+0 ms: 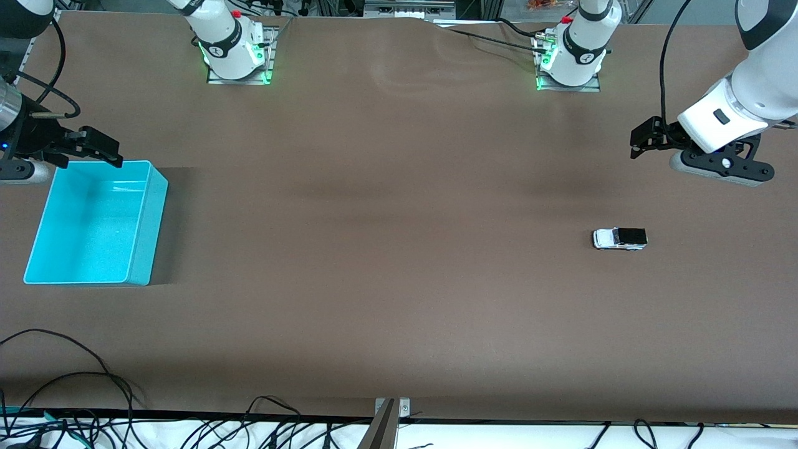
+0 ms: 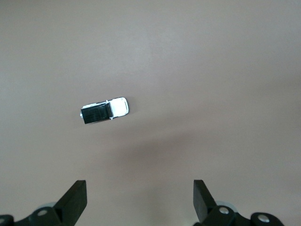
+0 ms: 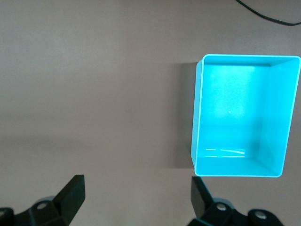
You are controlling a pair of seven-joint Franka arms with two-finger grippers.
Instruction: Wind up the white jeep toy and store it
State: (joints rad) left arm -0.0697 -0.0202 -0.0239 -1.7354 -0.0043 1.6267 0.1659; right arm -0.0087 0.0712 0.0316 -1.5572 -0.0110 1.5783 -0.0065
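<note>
The tiny boxy white jeep toy with black roof and dark wheels (image 1: 619, 238) is seen on all four wheels on the bare brown table (image 1: 386, 249), toward the left arm's end, untouched. In the left wrist view the jeep toy (image 2: 104, 110) is framed ahead of the spread fingers, so a reach from this arm is judged likely. The left gripper (image 1: 637, 142) is held up over the table, high above the toy and well apart from it, fingers (image 2: 75, 200) released and nothing carried. The open rectangular turquoise plastic bin (image 1: 149, 224) is placed at the right arm's end, well apart from the toy, empty, presumably as the storage spot. The right gripper (image 1: 109, 153) is hung over the bin's rim (image 3: 244, 56), fingers (image 3: 73, 193) released, nothing gripped; that arm is judged waiting. Winding and storing are not yet begun.
</note>
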